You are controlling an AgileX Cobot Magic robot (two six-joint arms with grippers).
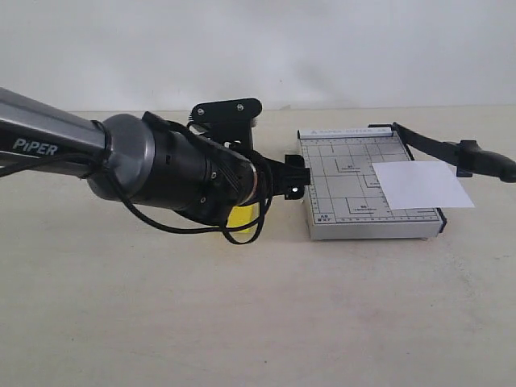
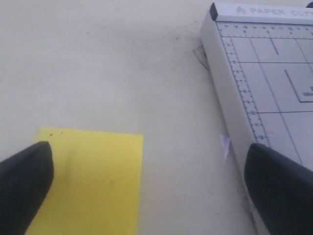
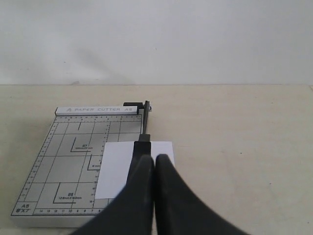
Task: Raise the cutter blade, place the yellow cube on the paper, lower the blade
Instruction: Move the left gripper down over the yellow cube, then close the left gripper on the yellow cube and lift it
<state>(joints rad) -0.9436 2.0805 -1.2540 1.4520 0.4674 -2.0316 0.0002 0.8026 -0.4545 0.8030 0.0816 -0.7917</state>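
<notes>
The yellow cube (image 1: pixel 242 216) sits on the table left of the grey cutter base (image 1: pixel 355 173), mostly hidden under my left arm. In the left wrist view the cube (image 2: pixel 93 181) lies by one finger (image 2: pixel 24 181) of my open left gripper (image 2: pixel 151 191); the other finger (image 2: pixel 279 191) is over the base's edge (image 2: pixel 230 98). The white paper (image 1: pixel 419 184) lies on the base's right part. The cutter blade (image 1: pixel 427 143) is raised off the base. My right gripper (image 3: pixel 155 159) is shut at its handle end, above the paper (image 3: pixel 117 171); the blade (image 3: pixel 145 122) runs on to the hinge.
The beige table spreads on all sides of the cutter, with a white wall behind. My left arm (image 1: pixel 161 165) and its cables hang over the table left of the base. A tiny white scrap (image 2: pixel 225 144) lies beside the base's edge.
</notes>
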